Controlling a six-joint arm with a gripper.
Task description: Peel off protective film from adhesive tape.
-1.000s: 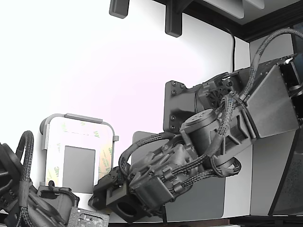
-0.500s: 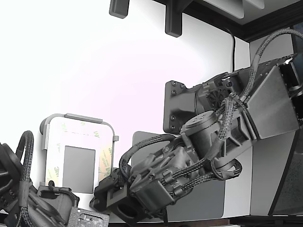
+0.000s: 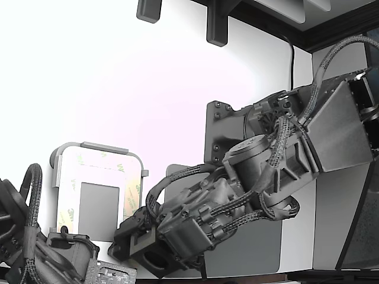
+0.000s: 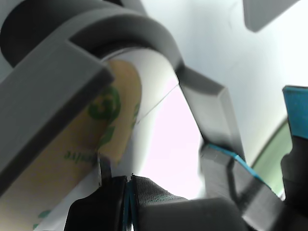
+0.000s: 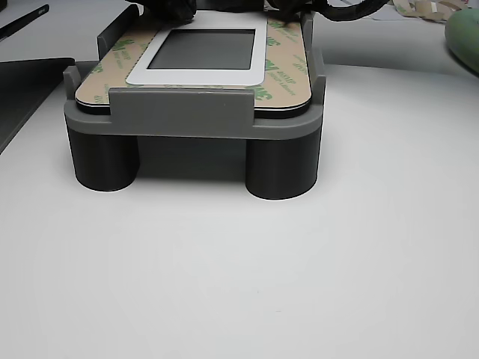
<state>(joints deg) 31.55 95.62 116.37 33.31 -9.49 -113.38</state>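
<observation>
The pale yellow-tan paper liner strip with green logos (image 5: 283, 69) is curled up at one corner and otherwise lies flat around the white rounded plate with a grey square centre (image 5: 199, 54), seated in a raised dark grey holder (image 5: 187, 120) on the white surface (image 5: 247, 277). The black claw (image 4: 126, 185) sits at the liner's corner; its jaws look pressed together, though whether they pinch the liner cannot be told.

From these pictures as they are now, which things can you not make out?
- End effector, exterior view: the arm's own body and cables hide the fingertips; open or shut is unclear.
- Protective film, wrist view: too near and blurred; whether the dark tips below it pinch an edge is unclear.
- Grey fixture, other view: its far end is cut off at the frame edge behind black cables.
</observation>
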